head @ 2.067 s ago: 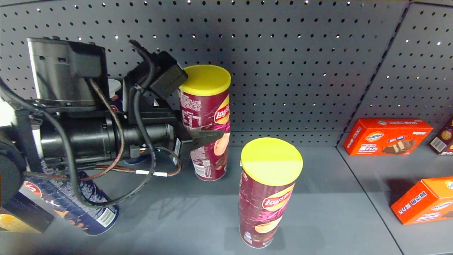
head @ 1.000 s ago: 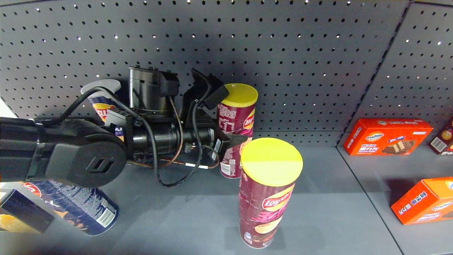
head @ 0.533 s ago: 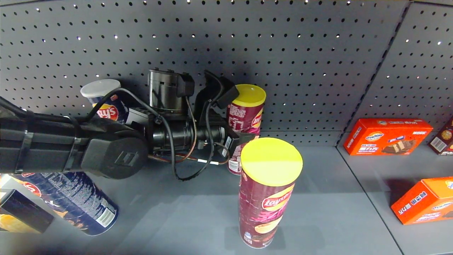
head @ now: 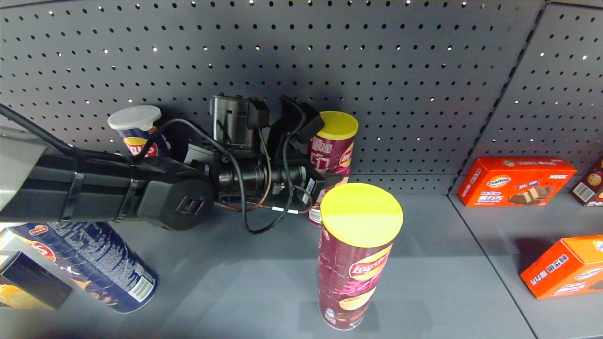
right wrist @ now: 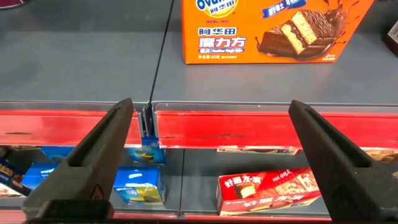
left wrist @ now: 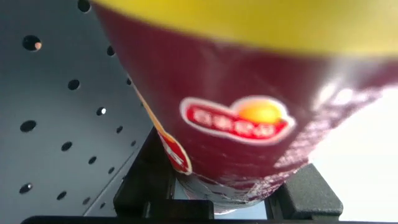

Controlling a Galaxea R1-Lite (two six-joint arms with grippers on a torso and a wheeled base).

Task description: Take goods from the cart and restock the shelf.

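Left pincer [head: 328, 180]: closed on a maroon crisp can [head: 335, 148], one finger on each side of the can body. In the left wrist view the two dark fingers [left wrist: 146, 186] press against the can wall below its logo. The arm reaches in from the robot's left, level above the shelf [head: 264, 282].

Held can: upright, yellow lid [head: 337, 125] on top, at the back of the shelf just before the pegboard panel [head: 400, 94]. Its base is partly hidden by the arm and by a second can, so contact with the shelf cannot be confirmed.

Second maroon can [head: 353, 278]: upright near the shelf's front, yellow-lidded, nearer the camera than the held can and apart from the pincer.

Left of the arm: a blue can with a pale lid [head: 136, 136] stands at the pegboard. A larger blue can [head: 101, 268] stands at the shelf's front left, beside a dark box [head: 28, 282].

Next bay to the right: one orange box [head: 516, 180] at the back, another orange box [head: 563, 272] nearer the front.

Right pincer [right wrist: 211, 104]: spread wide, holding nothing. Beyond it lie a grey shelf bearing an orange wafer box [right wrist: 273, 31], a red price rail [right wrist: 249, 130], and blue packs [right wrist: 140, 186] and a red carton [right wrist: 273, 186] on the level below.
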